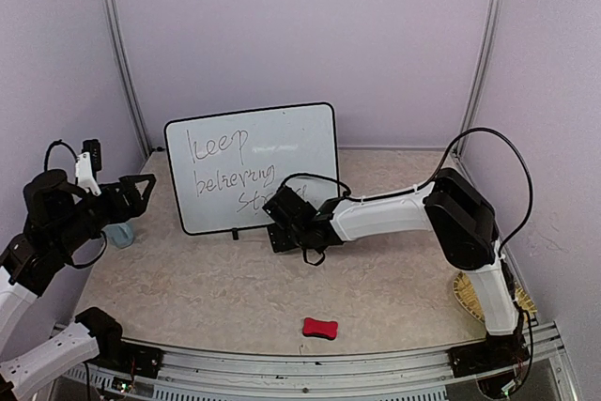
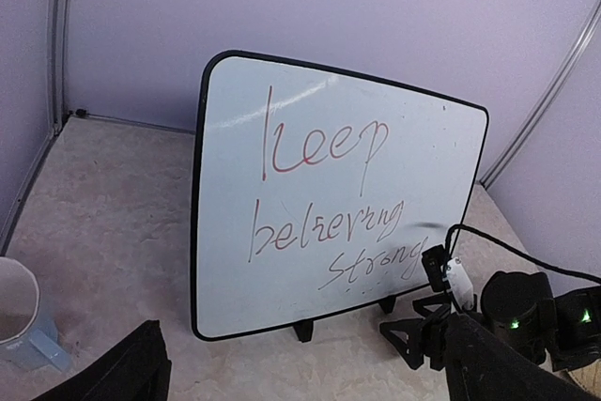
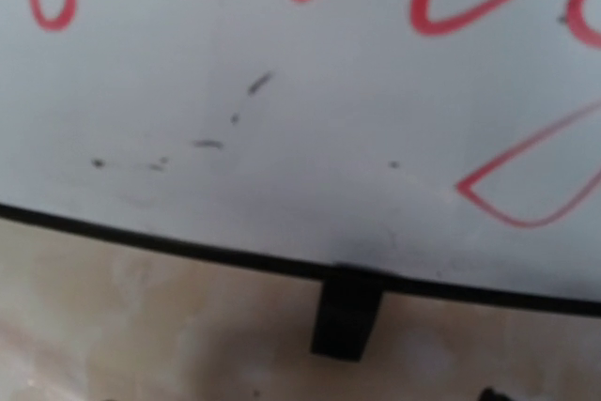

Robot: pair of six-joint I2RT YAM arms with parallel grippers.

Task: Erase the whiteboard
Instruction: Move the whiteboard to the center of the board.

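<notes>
Closest to the arm bases, a small red block, judged to be the eraser, lies untouched on the worktop, well apart from both arms; the whiteboard stands upright on its two black feet at the far middle of the worktop, just before the back wall, its face turned toward the arms so that it can be reached; red handwriting covers it, with only faint grey smudges along the lower edge, so erasing is judged not yet begun; the right claw is held low at the board's lower right corner, close to one foot, with its wrist camera filled by that lower edge; it is well open and closing, but its fingers are not shown clearly enough, so any hold cannot be told; the left claw hangs off the board's left side, spread wide and empty, beside a pale blue cup; fetching the red block is judged the step outstanding.
</notes>
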